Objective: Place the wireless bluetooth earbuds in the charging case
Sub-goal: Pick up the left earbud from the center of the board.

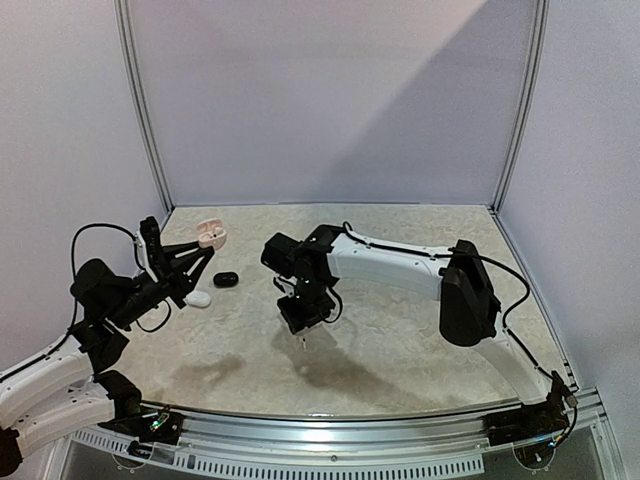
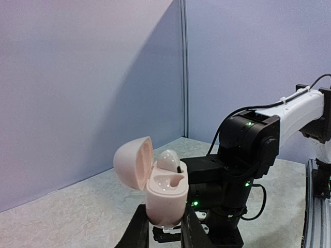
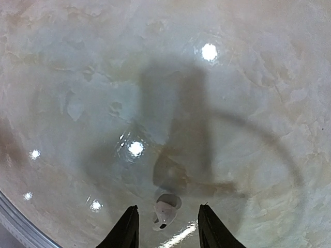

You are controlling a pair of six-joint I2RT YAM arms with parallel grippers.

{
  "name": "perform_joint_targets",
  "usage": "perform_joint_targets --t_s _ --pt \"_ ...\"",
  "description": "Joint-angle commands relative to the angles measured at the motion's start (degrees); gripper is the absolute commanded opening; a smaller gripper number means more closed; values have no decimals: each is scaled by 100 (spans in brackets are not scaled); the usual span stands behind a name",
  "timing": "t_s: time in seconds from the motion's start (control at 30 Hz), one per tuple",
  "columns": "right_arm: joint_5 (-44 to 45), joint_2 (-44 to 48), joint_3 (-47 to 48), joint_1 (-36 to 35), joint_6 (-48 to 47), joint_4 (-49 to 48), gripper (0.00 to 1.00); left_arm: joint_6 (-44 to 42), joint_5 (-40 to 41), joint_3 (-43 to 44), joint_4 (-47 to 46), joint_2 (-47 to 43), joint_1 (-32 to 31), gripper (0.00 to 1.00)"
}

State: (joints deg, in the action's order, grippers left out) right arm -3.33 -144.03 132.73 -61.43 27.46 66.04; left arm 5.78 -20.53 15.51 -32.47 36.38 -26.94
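The left gripper (image 2: 164, 233) is clamped on the base of a pale pink, pebble-shaped plastic charging case (image 2: 166, 195), its two black fingers (image 2: 138, 231) pressing on either side. The case is held upright and off the table, with its hinged lid (image 2: 133, 163) swung open to the left. One glossy, pale rounded earbud (image 2: 168, 159) sits in the far well of the case. The near well beside it looks unfilled. From the top camera the same case (image 1: 210, 235) shows at the tip of the left arm, raised over the far left part of the table.

The right gripper (image 3: 168, 219) points straight down, close to the surface, with its jaws partly open. A small whitish plastic earbud (image 3: 165, 209) lies on the table between the two black fingertips (image 3: 129, 225), with a gap on each side, so neither finger is touching it. In the top view this gripper (image 1: 303, 322) hangs near the middle of the table, well apart from the held case.

Both arms work over a glossy, beige marble-patterned tabletop (image 1: 400, 340). A small black oval case (image 1: 225, 279) lies closed on it, just right of the left arm's wrist. A small white rounded object (image 1: 198, 298) rests just beside the black one, nearer the left arm. Plain lavender panel walls (image 1: 330, 90) enclose the back and sides.
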Motion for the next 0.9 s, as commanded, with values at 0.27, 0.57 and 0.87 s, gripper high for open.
perform_joint_targets --t_s 0.27,0.57,0.87 --pt "39 -342 104 -89 -25 112 32 -64 -99 -219 -172 -30 40 0" --pt "141 -319 104 -168 -83 129 29 -100 -134 -250 -159 -126 38 0" --pt "158 -390 104 -187 -79 195 25 -95 -144 -260 -162 -166 39 0"
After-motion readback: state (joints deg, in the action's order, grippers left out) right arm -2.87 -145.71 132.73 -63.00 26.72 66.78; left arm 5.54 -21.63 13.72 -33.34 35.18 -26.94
